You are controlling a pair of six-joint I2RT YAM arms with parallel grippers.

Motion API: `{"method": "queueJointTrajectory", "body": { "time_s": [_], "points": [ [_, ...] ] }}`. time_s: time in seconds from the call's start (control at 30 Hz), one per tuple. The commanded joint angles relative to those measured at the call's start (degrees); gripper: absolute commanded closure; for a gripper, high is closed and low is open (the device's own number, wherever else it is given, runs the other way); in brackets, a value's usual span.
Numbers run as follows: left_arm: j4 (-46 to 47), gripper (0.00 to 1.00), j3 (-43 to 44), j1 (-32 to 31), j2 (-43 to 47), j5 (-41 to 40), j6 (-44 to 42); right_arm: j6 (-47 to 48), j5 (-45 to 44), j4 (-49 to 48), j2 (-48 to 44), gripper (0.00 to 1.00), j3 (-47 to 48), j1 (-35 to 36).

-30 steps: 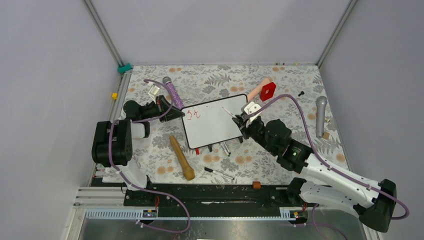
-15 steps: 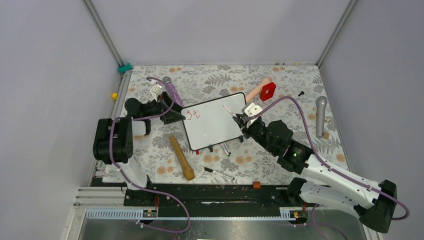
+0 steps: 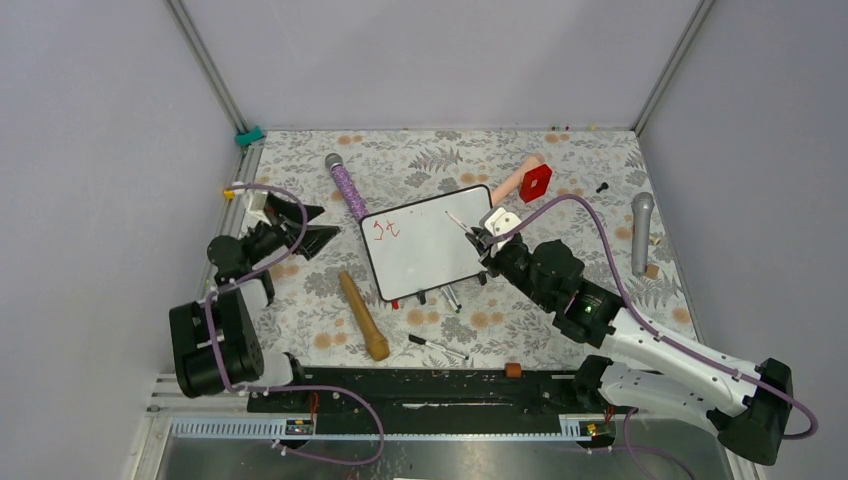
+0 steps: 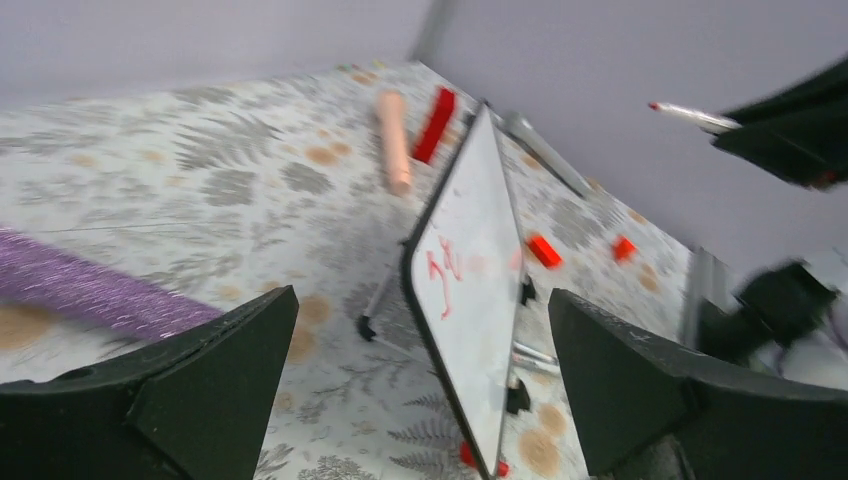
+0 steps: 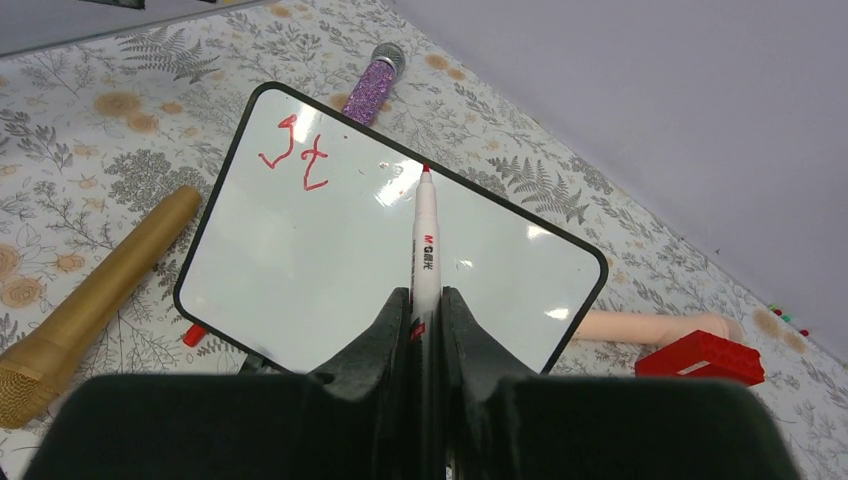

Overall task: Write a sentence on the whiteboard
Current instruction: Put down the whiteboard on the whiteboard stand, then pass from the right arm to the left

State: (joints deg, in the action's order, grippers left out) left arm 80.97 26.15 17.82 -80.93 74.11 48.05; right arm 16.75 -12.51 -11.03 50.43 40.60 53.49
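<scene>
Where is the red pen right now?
In the right wrist view the red pen is pinched in the right pincer, its tip over the whiteboard, to the right of the red letters.

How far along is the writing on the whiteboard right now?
Done: only two red letters, in the whiteboard's corner by the purple microphone. In hand: the right gripper is shut on the marker, tip over the board. The left gripper hangs open, apart from the board. Left: nearly all the wording; the rest of the board is blank.
</scene>
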Motion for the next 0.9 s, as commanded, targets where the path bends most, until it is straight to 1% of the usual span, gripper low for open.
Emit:
{"method": "queueJointTrajectory", "body": {
  "time_s": [0.0,0.03,0.07,0.13,0.17,0.2,0.23,0.3,0.37,0.43,0.47,0.5,0.53,0.6,0.63,0.73,0.77,0.83,0.87],
  "points": [
    [-6.70,0.01,-7.25,3.98,11.21,-16.83,-13.96,1.05,-0.65,-2.61,0.23,1.00,1.79,-0.25],
    [-12.00,0.01,-9.10,3.90,15.39,-24.10,-21.36,1.00,-0.61,-2.76,0.27,1.00,1.77,-0.26],
    [-18.22,0.01,-10.74,2.85,19.42,-31.36,-26.45,0.97,-0.55,-3.16,0.46,1.00,1.72,-0.24],
    [-28.49,0.01,-12.79,-1.26,27.20,-50.78,-34.85,0.94,-0.62,-4.05,0.58,1.00,1.59,-0.23],
    [-32.43,0.01,-12.84,-3.21,28.21,-57.93,-38.12,1.04,-0.66,-4.39,0.76,1.00,1.61,-0.23],
    [-35.22,0.01,-12.04,-4.07,27.87,-60.93,-39.58,1.13,-0.72,-4.56,0.96,1.00,1.71,-0.26],
    [-38.75,0.01,-10.62,-4.16,26.69,-61.92,-39.93,1.17,-0.80,-4.73,1.17,1.00,1.86,-0.24],
    [-45.27,0.01,-7.66,-4.20,23.04,-62.10,-40.68,1.09,-1.00,-4.93,1.49,1.00,2.12,-0.26],
    [-46.95,0.01,-6.65,-4.20,19.83,-60.57,-40.21,1.04,-0.91,-5.46,1.70,1.00,2.05,-0.23],
    [-42.27,0.01,-8.95,-4.33,18.70,-60.04,-38.82,0.81,-0.78,-6.35,1.72,1.00,1.64,-0.23],
    [-37.62,0.01,-11.62,-4.42,18.61,-60.90,-37.85,0.52,-0.67,-6.95,1.69,1.00,1.31,-0.23],
    [-30.85,0.01,-14.78,-4.50,18.35,-61.71,-37.39,0.17,-0.52,-7.58,1.75,1.00,0.84,-0.23],
    [-21.51,0.01,-17.92,-4.74,17.57,-62.38,-37.30,-0.43,-0.27,-7.93,1.66,1.00,0.47,-0.23],
    [-12.52,0.01,-21.23,-4.84,14.36,-63.63,-35.30,-2.42,0.02,-8.53,1.75,1.00,-0.08,-0.24],
    [-9.96,0.01,-21.54,-4.82,12.20,-62.71,-35.00,-3.85,-0.01,-9.06,2.00,1.00,-0.29,-0.23],
    [-2.61,0.01,-20.52,-5.89,4.36,-56.62,-36.72,-10.09,-0.62,-12.08,2.77,1.00,-1.43,-0.21],
    [-1.48,0.01,-21.25,-7.26,3.82,-58.00,-37.93,-11.25,-0.41,-13.74,2.96,1.00,-1.99,-0.22],
    [-0.77,0.01,-21.66,-11.31,2.51,-69.09,-38.91,-12.11,0.45,-16.23,3.05,1.00,-3.01,-0.24],
    [-2.48,0.01,-21.31,-11.70,3.15,-71.28,-38.67,-12.17,0.66,-17.09,2.93,1.00,-3.40,-0.23]
  ]
}}
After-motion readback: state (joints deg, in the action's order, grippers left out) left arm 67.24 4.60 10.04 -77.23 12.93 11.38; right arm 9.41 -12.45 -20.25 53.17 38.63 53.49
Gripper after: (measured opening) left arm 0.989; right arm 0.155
